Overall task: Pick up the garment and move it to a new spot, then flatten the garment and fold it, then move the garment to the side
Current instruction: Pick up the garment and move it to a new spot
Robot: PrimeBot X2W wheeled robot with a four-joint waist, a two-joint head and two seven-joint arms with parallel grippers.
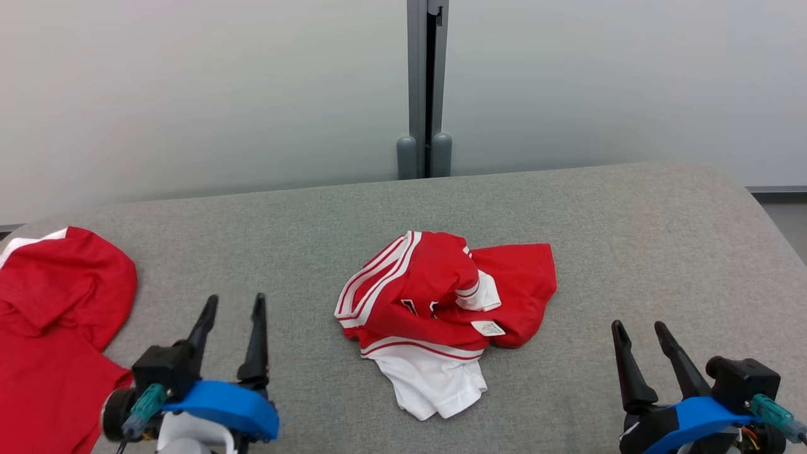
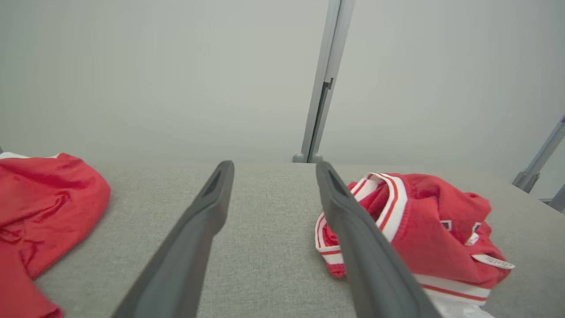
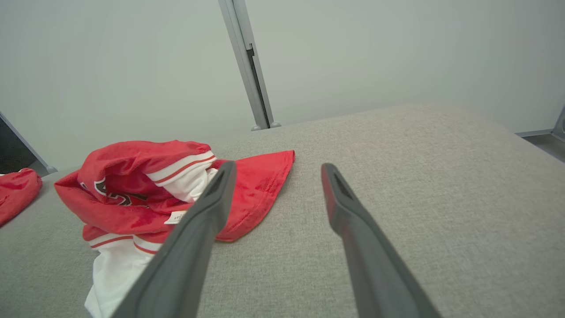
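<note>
Crumpled red garment (image 1: 441,309) on grey surface (image 1: 630,239), left jaws and right jaws spread, empty

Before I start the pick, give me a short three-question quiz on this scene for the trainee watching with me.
1. True or false: the left hand and the right hand are both open and empty.
2. Pick one. The crumpled garment lies: A) mid-table, touching neither hand; B) under the right hand; C) hanging off the edge.
3. Short answer: what colour is the part of the crumpled garment nearest the robot?

Key: 1 true; 2 A; 3 white.
</note>
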